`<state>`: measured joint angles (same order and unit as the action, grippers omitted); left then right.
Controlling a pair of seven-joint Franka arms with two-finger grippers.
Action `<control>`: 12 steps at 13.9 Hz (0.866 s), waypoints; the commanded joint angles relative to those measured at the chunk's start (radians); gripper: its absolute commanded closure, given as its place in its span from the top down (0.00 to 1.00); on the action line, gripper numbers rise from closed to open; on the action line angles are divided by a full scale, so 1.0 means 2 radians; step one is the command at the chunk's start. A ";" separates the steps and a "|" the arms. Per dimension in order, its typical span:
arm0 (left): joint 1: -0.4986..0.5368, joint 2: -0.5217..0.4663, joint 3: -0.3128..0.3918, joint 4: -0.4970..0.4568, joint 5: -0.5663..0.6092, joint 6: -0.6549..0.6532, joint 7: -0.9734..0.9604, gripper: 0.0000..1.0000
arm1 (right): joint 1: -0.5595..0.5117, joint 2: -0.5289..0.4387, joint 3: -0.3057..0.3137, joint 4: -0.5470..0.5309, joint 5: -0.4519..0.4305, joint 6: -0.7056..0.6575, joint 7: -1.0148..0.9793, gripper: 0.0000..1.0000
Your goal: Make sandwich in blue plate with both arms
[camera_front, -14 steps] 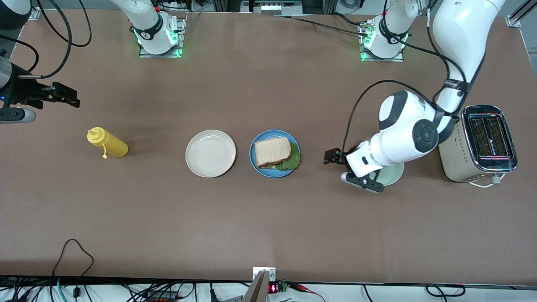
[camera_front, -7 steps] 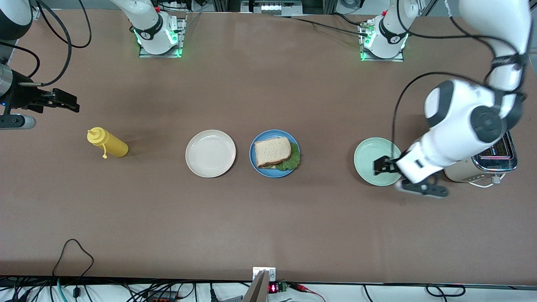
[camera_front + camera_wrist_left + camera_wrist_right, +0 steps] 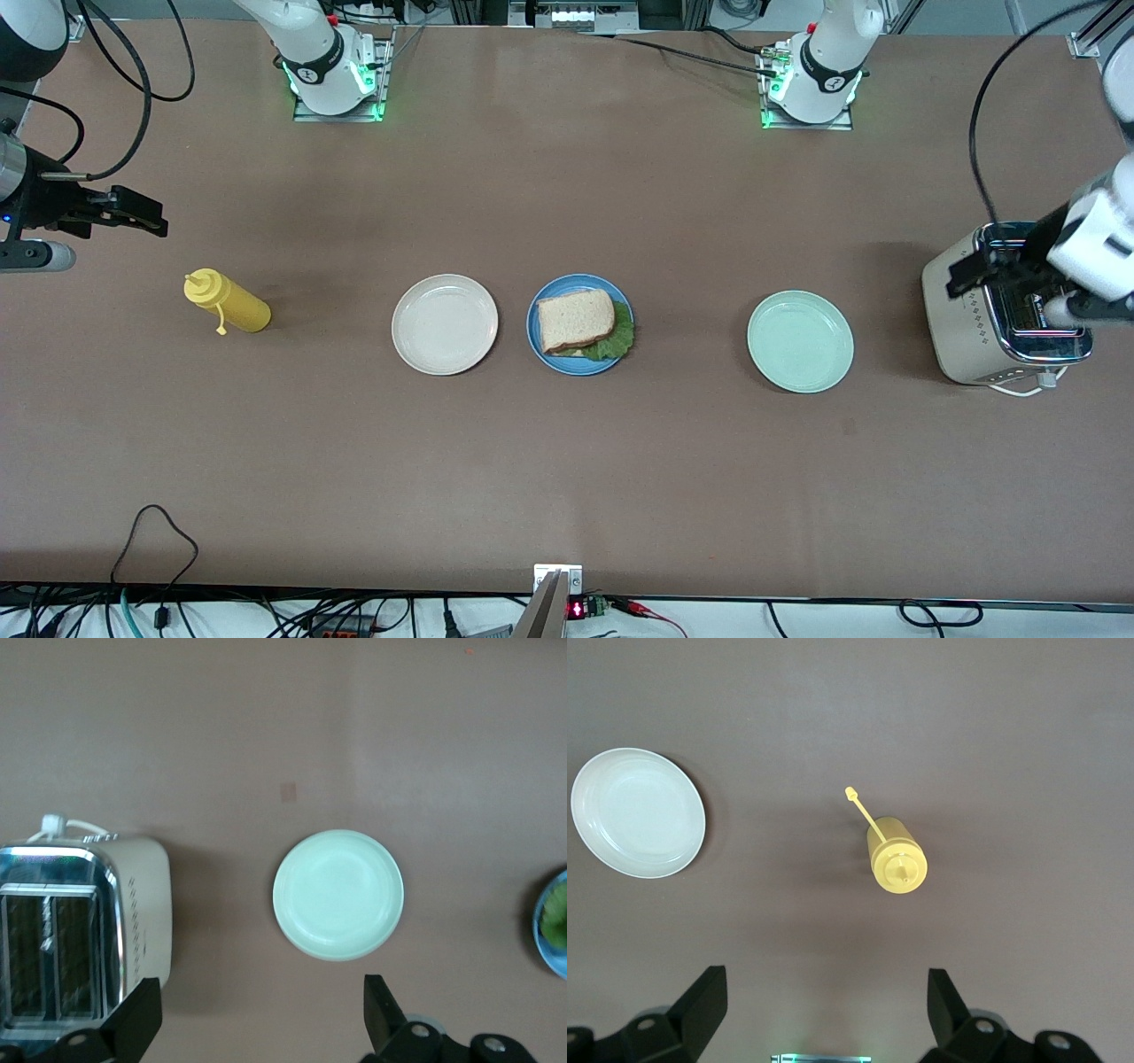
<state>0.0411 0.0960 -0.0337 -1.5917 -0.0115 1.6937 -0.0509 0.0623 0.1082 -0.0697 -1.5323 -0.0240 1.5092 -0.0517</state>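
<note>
On blue plate (image 3: 540, 354) — one sandwich (image 3: 577, 321)

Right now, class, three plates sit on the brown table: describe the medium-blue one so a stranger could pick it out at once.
On the long brown table, three round plates sit in a row. The round medium-blue plate is the middle one, between a cream-white plate and a pale mint-green plate. Only it holds food: a bread-and-lettuce sandwich.
</note>
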 commanded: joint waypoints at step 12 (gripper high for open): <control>0.002 -0.128 -0.008 -0.138 0.007 -0.001 0.002 1.00 | -0.009 -0.007 -0.001 -0.005 0.004 -0.001 0.007 1.00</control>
<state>0.0439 -0.1380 -0.0444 -1.8403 -0.0114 1.6846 -0.0510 0.0511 0.1081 -0.0741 -1.5323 -0.0240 1.5111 -0.0489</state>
